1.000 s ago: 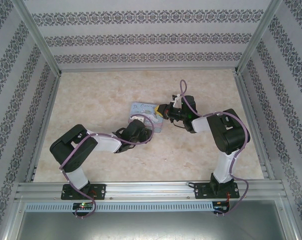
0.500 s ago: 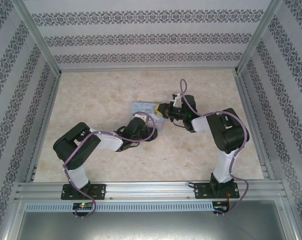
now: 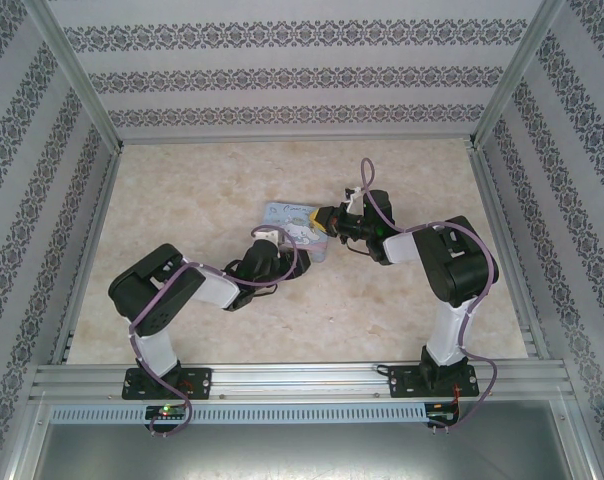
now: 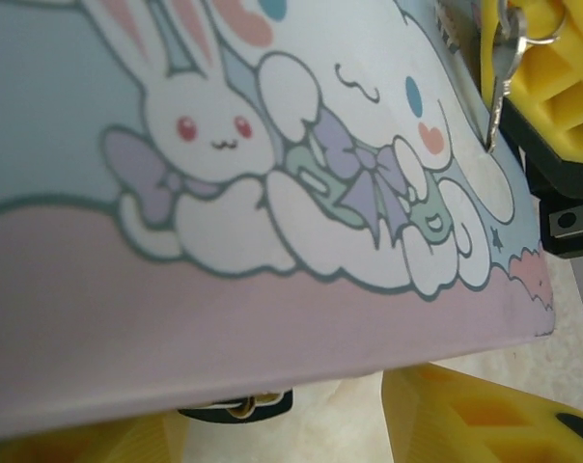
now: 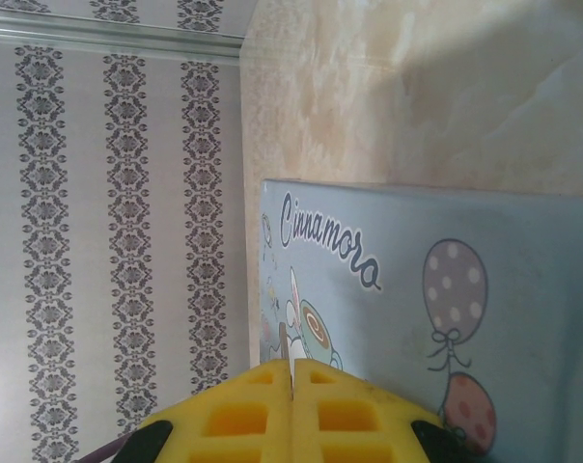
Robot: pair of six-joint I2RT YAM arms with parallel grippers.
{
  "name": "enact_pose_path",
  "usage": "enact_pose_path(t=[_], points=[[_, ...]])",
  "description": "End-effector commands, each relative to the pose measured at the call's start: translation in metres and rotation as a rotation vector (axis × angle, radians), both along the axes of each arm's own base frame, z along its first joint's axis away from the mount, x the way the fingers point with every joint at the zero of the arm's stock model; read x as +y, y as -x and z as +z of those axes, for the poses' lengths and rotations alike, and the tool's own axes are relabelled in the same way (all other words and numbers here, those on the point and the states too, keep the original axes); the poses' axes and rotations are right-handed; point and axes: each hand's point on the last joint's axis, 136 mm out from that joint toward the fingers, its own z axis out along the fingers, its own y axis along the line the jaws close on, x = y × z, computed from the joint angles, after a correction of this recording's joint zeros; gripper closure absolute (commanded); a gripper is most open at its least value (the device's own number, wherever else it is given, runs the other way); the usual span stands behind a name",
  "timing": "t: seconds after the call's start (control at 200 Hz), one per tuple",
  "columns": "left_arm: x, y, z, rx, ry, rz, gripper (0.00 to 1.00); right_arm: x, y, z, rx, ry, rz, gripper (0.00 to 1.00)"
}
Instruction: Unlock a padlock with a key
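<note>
My right pincer (image 5: 293, 391) is clamped on the key (image 4: 497, 87), whose blade lies over the printed box (image 3: 287, 213) mid-table. My left pincer (image 3: 282, 245) sits at the box's near edge; whether it grips, I cannot tell. I judge this the approach: the blade must next find the padlock's keyhole.

- The key (image 4: 497, 87) is a thin, silvery metal sliver in the upper right of the left wrist view. Its blade hangs almost straight down and its narrow tip points at the lower edge of the frame.
- A small metal ring sits at its head, by the top edge.
- In the right wrist view the key (image 5: 293, 318) stands upright at bottom centre, pinched between the closed fingers of the right gripper (image 5: 291, 371).
</note>
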Motion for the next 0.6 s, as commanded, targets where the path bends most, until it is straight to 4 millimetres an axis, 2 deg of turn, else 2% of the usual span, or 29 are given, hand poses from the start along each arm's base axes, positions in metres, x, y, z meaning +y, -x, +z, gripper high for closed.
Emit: enact_pose_path(t=[0.0, 0.17, 0.375, 0.595], points=[[0.002, -0.005, -0.003, 0.001, 0.051, 0.04, 0.49, 0.005, 0.005, -0.007, 0.019, -0.001, 0.034, 1.0], [0.004, -0.006, -0.013, 0.013, 0.038, 0.053, 0.58, 0.006, 0.008, -0.006, 0.018, -0.001, 0.035, 1.0], [0.009, -0.006, -0.022, 0.022, -0.028, 0.06, 0.6, 0.007, 0.008, -0.004, 0.013, -0.002, 0.034, 1.0], [0.016, -0.005, -0.032, 0.037, -0.098, 0.077, 0.68, 0.008, 0.008, -0.005, 0.016, -0.002, 0.036, 1.0]])
